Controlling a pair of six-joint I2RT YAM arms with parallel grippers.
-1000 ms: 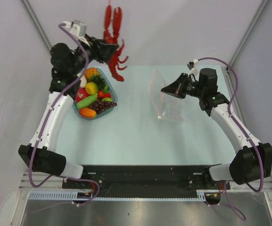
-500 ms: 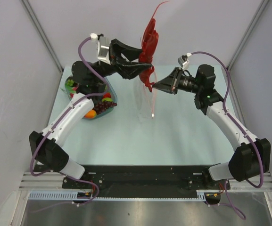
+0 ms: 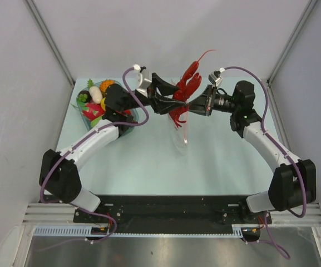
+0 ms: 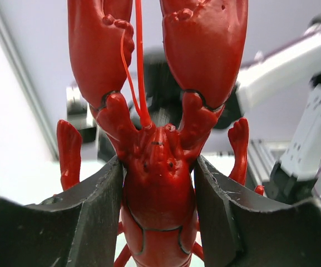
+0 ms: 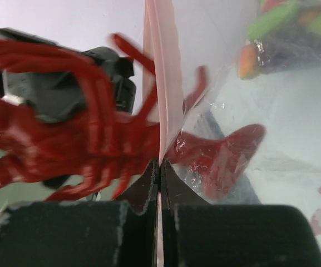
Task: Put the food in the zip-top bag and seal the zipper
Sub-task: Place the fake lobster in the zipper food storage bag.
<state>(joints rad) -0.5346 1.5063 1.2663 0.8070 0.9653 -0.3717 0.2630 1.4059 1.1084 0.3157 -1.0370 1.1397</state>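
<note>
Left gripper (image 3: 171, 103): fingers clamped on the body of a red toy lobster (image 4: 159, 183), just behind its head; a mid-body hold like this leaves the tail end free to go in first
Lobster: up in the air over the far middle of the table (image 3: 149, 161), claws pointing up and away, tail pointing down at the bag's mouth
Right gripper (image 5: 159, 178): jaws pinched together on the pink zipper (image 5: 161, 83), holding up only one lip so the mouth can gape beside it
Zip-top bag (image 3: 181, 133): hangs from that pinch with its body drooping towards the table; I cannot tell whether the lower end rests on the surface
How far in: from the right wrist the tail shows red through the clear film, so I judge it has just entered, with legs and claws outside
Rest of the food (image 3: 96, 97): heaped at the far left, well apart from the bag, waiting its turn
Step in hand: feeding this first piece in; sealing is a long way off
Risk: spread legs and long feelers look likely to catch on the thin lip, and the one-sided pinch could let the mouth fold shut
</note>
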